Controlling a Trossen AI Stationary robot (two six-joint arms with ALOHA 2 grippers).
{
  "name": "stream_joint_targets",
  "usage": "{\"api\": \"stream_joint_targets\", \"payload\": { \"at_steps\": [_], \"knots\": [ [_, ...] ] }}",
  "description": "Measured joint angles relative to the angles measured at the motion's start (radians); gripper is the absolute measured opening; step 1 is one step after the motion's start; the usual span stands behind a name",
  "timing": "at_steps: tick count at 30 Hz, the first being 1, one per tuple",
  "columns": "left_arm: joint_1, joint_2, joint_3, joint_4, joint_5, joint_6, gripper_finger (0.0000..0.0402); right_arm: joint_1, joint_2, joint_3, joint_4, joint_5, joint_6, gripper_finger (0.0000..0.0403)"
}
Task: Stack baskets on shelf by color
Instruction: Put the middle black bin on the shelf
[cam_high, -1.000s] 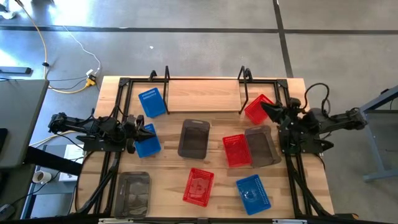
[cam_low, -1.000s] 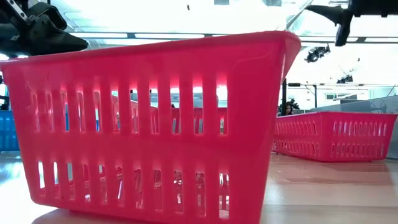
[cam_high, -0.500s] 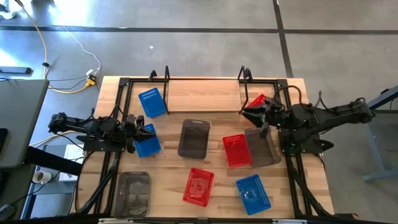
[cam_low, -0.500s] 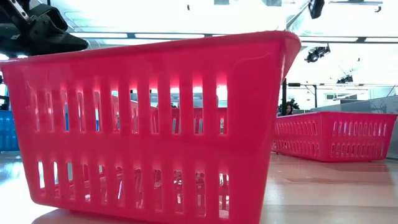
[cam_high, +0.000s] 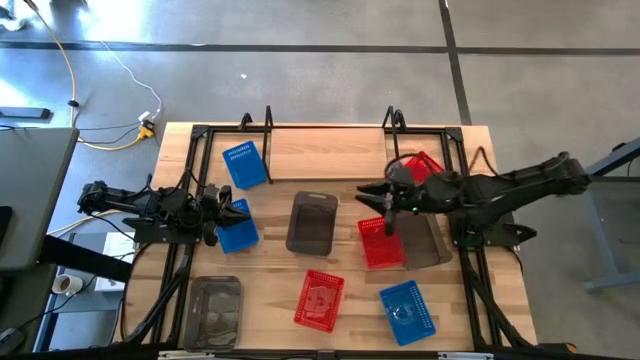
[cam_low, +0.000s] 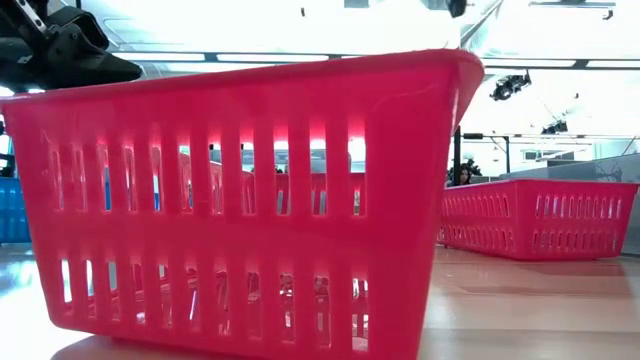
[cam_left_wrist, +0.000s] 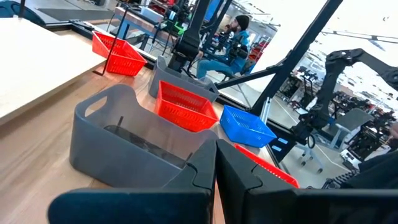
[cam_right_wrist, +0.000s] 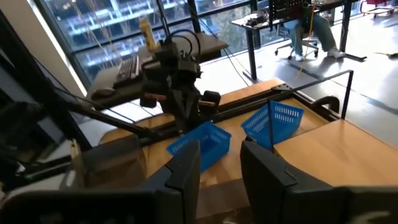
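Observation:
Nine baskets show in the high view. A blue one (cam_high: 244, 163) and a red one (cam_high: 420, 170) lie at the ends of the shelf (cam_high: 330, 155). On the table sit a blue (cam_high: 240, 232), grey (cam_high: 312, 222), red (cam_high: 380, 245), grey (cam_high: 422, 238), red (cam_high: 320, 300), blue (cam_high: 408, 310) and grey basket (cam_high: 213, 312). My left gripper (cam_high: 224, 212) is shut above the blue basket by the left edge. My right gripper (cam_high: 370, 194) is open (cam_right_wrist: 217, 165) and hovers above the table, between the middle grey basket and the red one. My left gripper is shut on nothing above the blue basket (cam_left_wrist: 124, 208), reaching level from the table's left. The fingers (cam_left_wrist: 202, 171) do not touch the basket. The basket's bottom seems to rest on the table.
Black rod uprights (cam_high: 392, 150) stand at the shelf's ends. In the low view a red basket (cam_low: 250, 200) fills the foreground, with another red one (cam_low: 540, 215) behind. A person sits in the room beyond (cam_left_wrist: 236, 28). Bare tabletop lies at the near middle (cam_high: 265, 300).
My right gripper has swung from beside the red basket at the shelf's right end toward the table's left, ending above the gap between the middle grey and red baskets. No basket has moved.

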Motion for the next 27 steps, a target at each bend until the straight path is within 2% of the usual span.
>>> {"api": "stream_joint_targets", "payload": {
  "at_steps": [3, 8, 12, 27],
  "knots": [
    [0.000, 0.000, 0.000, 0.000, 0.000, 0.000, 0.0000, 0.000, 0.073, 0.049, -0.010, 0.000, -0.025, 0.0121],
    [0.000, 0.000, 0.000, 0.000, -0.002, -0.001, 0.0000, -0.002, 0.186, 0.134, -0.051, -0.006, -0.040, 0.0175],
    [0.000, 0.000, 0.000, 0.000, -0.002, -0.001, 0.0000, -0.002, 0.281, 0.181, -0.052, -0.097, -0.084, 0.0201],
    [0.000, 0.000, 0.000, 0.004, -0.051, 0.000, 0.0000, -0.033, 0.524, 0.196, -0.050, -0.392, -0.105, 0.0197]
  ]
}}
